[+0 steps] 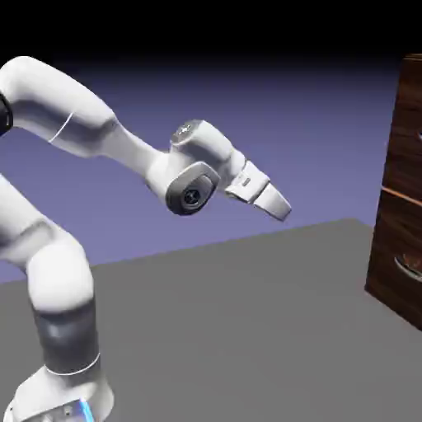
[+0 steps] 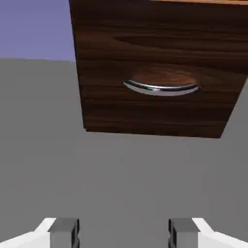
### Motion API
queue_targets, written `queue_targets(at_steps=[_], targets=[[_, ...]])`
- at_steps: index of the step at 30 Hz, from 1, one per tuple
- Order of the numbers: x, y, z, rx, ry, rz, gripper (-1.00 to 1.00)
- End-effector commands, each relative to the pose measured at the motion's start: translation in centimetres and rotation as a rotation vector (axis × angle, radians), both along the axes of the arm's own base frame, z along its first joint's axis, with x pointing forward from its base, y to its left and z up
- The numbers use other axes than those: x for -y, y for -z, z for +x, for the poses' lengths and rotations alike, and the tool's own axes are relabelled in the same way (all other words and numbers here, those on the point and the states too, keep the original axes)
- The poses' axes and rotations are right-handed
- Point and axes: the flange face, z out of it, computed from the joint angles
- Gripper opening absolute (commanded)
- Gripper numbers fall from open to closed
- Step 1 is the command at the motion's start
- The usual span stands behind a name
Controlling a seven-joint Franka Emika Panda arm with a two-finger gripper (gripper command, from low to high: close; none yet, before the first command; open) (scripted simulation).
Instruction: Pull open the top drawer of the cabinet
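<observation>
The top drawer sits in the upper part of the cabinet, over at the exterior view's right edge, its dark wood front partly cut off there. An orange-tan seam runs just beneath it, and below that is the lower drawer with its curved silver handle. The white arm reaches across above the grey desk, and its gripper points down at a slant, well apart from the cabinet. Its two fingertips stand wide open, with nothing between them.
</observation>
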Motion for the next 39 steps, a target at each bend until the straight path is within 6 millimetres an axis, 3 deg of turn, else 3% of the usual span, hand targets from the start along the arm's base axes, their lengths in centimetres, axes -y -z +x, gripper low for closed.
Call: queue_targets(at_steps=[1, 9, 18, 29, 39], targets=[[0.4, -0.5, 0.6, 0.007, 0.016, 0.023, 0.00], [3.4, -3.8, 5.3, 0.064, 0.137, 0.214, 0.00], [6.5, -6.2, 10.0, 0.136, 0.258, 0.432, 0.00], [8.9, -7.4, 15.3, 0.239, 0.383, 0.702, 0.00], [9.8, -7.3, 20.0, 0.343, 0.476, 0.947, 0.00]])
